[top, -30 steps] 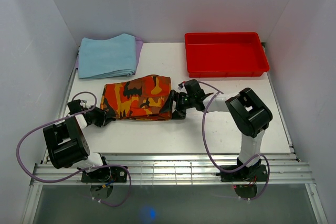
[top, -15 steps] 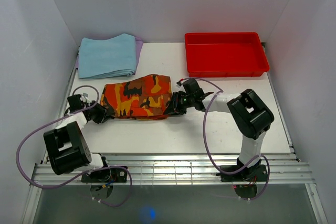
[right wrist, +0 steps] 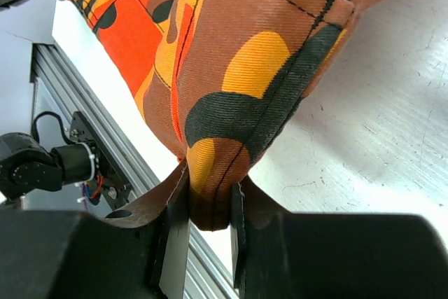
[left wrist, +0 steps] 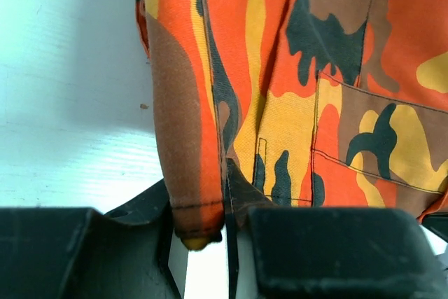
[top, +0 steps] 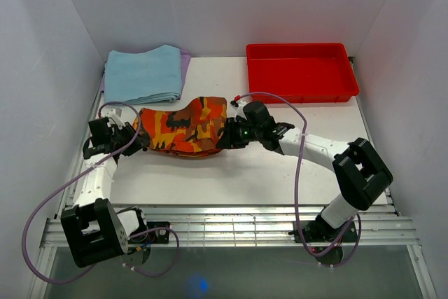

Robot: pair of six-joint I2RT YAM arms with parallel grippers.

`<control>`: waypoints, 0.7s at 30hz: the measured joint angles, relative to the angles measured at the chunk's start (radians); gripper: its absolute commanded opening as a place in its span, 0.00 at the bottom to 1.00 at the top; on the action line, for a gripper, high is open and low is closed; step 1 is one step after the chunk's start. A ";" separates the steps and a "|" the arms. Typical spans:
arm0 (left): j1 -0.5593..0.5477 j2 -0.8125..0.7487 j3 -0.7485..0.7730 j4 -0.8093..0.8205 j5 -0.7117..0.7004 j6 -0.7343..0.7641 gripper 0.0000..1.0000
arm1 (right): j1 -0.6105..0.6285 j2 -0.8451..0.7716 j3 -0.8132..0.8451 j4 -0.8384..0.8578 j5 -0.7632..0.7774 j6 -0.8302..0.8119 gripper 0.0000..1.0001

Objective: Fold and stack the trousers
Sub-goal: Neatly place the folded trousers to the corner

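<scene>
Room: we see plain white walls [top: 231, 5] closing in the table on the left, back and right.
Table: a flat white top [top: 280, 166] fills the middle of the top view; in the right wrist view it shows fine scratches.
Rail: a ribbed aluminium strip [top: 231, 225] runs along the lower edge and carries both arm bases.
Red tray: a shallow rectangular tray of glossy plastic [top: 301, 94], upper right, well apart from the cloth.
Blue cloth: a light blue folded cloth [top: 143, 75], soft and layered, lies upper left with a lilac edge showing along its right side.
Trousers: the trousers [top: 185, 127] sit centre-left as a folded bundle, just below the blue cloth. They are camouflage in orange, red, yellow, brown and black. The wrist views show twill weave, dark stitched seams and a sewn pocket outline. The lower edge bows downward with a shadow beneath; we cannot tell whether the middle touches the table.
Arms: both are white with black joints, and a purple cable [top: 42, 194] loops from each.
Left gripper: the left gripper [left wrist: 227, 239] is at the bundle's left end, its black jaws pinching a hem corner of the trousers.
Right gripper: the right gripper [right wrist: 208, 208] is at the bundle's right end, its jaws clamped on a folded edge.
</scene>
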 measured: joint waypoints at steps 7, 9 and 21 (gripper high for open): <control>-0.034 -0.044 0.072 -0.002 0.006 0.046 0.00 | 0.017 -0.022 0.047 -0.043 0.045 -0.082 0.08; -0.041 -0.050 0.104 0.004 0.010 0.054 0.00 | 0.017 -0.022 0.077 -0.057 0.053 -0.101 0.08; -0.096 -0.052 0.255 0.080 0.015 0.055 0.00 | 0.017 -0.042 0.211 -0.065 0.111 -0.204 0.08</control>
